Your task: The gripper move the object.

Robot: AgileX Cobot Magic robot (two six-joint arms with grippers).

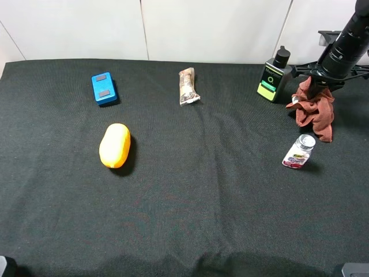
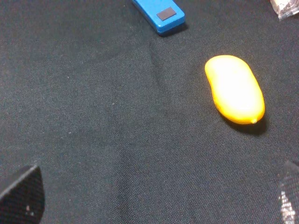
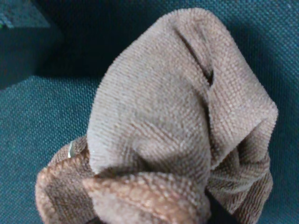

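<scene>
Brown cloth [image 3: 177, 126]: bunched in thick folds, filling most of the view, close to the camera.
Table cover [image 3: 42, 121]: dark woven fabric under and around the cloth.
Dark block [image 3: 23, 37]: blurred, near the cloth, not touching it.
Shiny speck [image 3: 71, 149]: at a fold's edge.

We see a rust-brown cloth [image 1: 314, 109] of soft, nubby weave at the far right of the black table [image 1: 202, 219], crumpled into loose folds. Its top is gathered into a raised bunch at the right gripper [image 1: 309, 85], and the rest hangs down to trail onto the table. Up close, the cloth [image 3: 177, 116] shows one rounded fold bulging over darker creases.
</scene>
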